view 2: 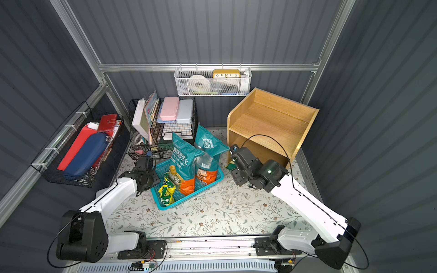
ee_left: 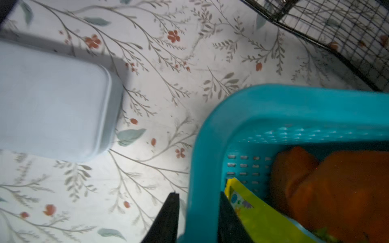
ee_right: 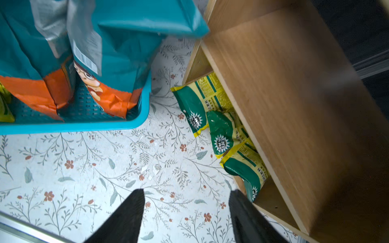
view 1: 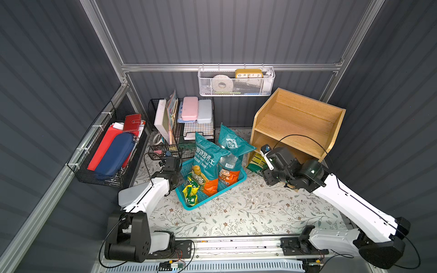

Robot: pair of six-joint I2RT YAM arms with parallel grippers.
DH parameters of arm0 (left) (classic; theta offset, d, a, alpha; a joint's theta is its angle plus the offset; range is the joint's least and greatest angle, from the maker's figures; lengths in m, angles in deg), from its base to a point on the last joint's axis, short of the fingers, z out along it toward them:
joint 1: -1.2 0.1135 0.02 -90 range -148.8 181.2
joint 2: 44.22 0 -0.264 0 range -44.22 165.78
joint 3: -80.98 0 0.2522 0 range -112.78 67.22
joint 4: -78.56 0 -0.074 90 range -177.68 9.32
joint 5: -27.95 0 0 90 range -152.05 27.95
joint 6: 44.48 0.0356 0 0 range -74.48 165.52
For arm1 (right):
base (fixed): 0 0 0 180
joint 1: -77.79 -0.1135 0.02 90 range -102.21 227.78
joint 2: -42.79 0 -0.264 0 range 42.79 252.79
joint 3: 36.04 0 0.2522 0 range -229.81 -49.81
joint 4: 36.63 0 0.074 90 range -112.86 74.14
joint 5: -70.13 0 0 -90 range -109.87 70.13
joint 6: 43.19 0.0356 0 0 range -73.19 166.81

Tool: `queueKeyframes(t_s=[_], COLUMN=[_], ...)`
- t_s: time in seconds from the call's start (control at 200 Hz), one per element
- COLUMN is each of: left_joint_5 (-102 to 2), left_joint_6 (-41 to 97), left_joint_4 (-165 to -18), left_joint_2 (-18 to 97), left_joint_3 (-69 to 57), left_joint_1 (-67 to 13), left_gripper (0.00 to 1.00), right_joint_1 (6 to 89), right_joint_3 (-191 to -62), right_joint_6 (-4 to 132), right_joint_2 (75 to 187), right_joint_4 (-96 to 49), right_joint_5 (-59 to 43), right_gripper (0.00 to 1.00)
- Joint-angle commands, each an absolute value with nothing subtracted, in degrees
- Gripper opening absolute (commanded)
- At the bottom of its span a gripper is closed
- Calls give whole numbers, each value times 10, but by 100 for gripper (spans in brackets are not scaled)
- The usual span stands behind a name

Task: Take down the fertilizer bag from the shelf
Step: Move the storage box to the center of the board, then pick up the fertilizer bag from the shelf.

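Right pincer point(ee_right: 186, 191) stands open and empty: your fertilizer bag point(ee_right: 221, 134) lies at its 1 o'clock, in the bottom tier of the shelf point(ee_right: 294, 105). Left pincer point(ee_left: 198, 195) straddles the basket point(ee_left: 294, 101) rim, likely steadying it; you cannot tell if it clamps.

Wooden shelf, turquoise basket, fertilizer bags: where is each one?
wooden shelf point(view 1: 295, 127): in a top view, its middle board.
turquoise basket point(ee_left: 294, 101): left wrist view, its rim.
fertilizer bags point(ee_right: 221, 130): right wrist view, the middle bag's green face.
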State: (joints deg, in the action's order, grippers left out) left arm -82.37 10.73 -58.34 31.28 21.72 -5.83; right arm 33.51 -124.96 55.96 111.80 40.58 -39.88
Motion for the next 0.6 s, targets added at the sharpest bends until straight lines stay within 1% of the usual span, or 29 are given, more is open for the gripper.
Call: queueKeyframes(t_s=[0.0, 0.01, 0.025, 0.215, 0.315, 0.41, 0.46, 0.515, 0.595], left_joint_5=[-904, -901, -897, -854, -791, -726, -695, -661, -637], left_joint_6=[88, 88, 88, 126, 160, 166, 160, 149, 132], left_joint_4=[-541, -538, -533, -485, -499, -522, -537, -550, -556], left_joint_2=[301, 300, 298, 233, 188, 161, 156, 159, 175], left_joint_3=[201, 197, 194, 121, 93, 82, 84, 88, 91], left_joint_1=[-48, -48, -48, -48, -48, -48, -48, -48, -48], left_gripper=[96, 98, 99, 99, 99, 99, 99, 99, 99], right_joint_1=[326, 325, 324, 323, 323, 323, 324, 326, 338], right_joint_3=[-1228, -1225, -1220, -1193, -1186, -1170, -1169, -1168, -1170], right_joint_6=[555, 556, 557, 577, 590, 588, 587, 580, 570], right_joint_2=[1138, 1141, 1145, 1217, 1270, 1310, 1333, 1358, 1392], right_joint_4=[426, 427, 429, 445, 435, 402, 390, 370, 344], right_joint_5=[-395, -398, -403, -469, -507, -548, -571, -593, -609], right_gripper=[69, 69, 69, 71, 72, 75, 76, 80, 81])
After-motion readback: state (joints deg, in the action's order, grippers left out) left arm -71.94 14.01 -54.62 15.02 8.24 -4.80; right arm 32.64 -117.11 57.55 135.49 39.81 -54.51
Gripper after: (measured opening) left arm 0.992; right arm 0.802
